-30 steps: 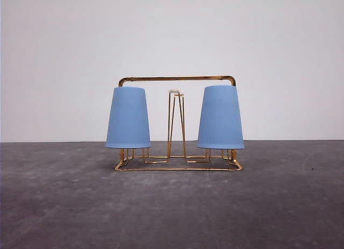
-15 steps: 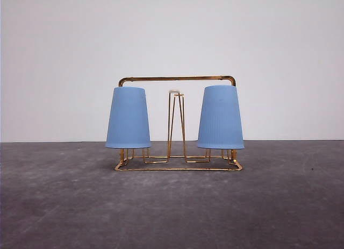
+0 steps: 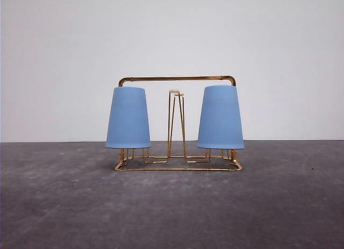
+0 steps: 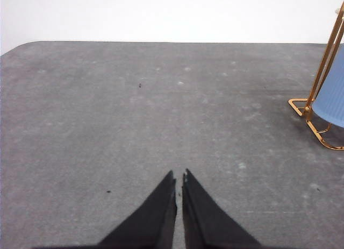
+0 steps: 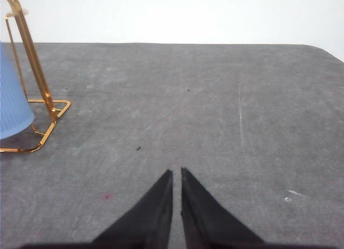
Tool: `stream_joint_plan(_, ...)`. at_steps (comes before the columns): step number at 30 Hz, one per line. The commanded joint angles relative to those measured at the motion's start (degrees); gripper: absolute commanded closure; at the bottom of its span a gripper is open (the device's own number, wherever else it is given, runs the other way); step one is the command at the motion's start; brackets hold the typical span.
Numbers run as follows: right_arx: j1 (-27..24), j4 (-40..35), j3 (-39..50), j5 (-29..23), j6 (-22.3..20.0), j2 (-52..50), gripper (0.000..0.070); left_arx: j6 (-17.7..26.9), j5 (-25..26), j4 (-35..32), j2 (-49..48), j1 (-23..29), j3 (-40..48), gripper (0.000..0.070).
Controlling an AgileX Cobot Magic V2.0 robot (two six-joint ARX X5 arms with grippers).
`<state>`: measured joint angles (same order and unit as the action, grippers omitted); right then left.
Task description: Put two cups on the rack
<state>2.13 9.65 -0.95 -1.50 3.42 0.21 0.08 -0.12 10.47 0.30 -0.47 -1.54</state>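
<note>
Here we are looking forward over a grey table [image 3: 64, 206] at the gold wire rack [image 3: 177, 78], which is standing upright in the middle of the front view against a white wall [image 3: 172, 34]. Both light blue cups are sitting on it, mouths down: the left cup [image 3: 128, 118] is hanging over the prongs at the rack's left end and the right cup [image 3: 220, 118] over those at its right end. Between them the middle pair of prongs [image 3: 176, 125] is standing bare, its white tip just below the top bar. The two cups are well apart, each rim hanging a little above the wire base.

In the left wrist view we are seeing the left gripper [image 4: 178, 180] hovering over bare table, its two black fingers pressed nearly together with only a thin slit between them and nothing held. A corner of the rack and the edge of a cup are showing off to one side, well apart from it.

In the right wrist view the right gripper [image 5: 177, 176] is hovering likewise, fingers all but closed on nothing, with the rack's other end and a cup's edge well away.
</note>
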Motion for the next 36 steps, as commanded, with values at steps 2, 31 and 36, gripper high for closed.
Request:
stream_joint_plan(2, -0.02, -0.63, 0.24, -0.02, 0.63, 0.00, 0.0675, 0.52, -0.09, 0.23, -0.07, 0.09, 0.82, 0.0700)
stream_joint_plan(31, -0.02, -0.63, 0.24, -0.03, 0.63, 0.00, 0.0675, 0.52, -0.09, 0.23, -0.07, 0.09, 0.81, 0.0700)
stream_joint_plan(36, -0.02, -0.63, 0.24, -0.03, 0.63, 0.00, 0.0675, 0.52, -0.09, 0.23, -0.07, 0.09, 0.82, 0.0700)
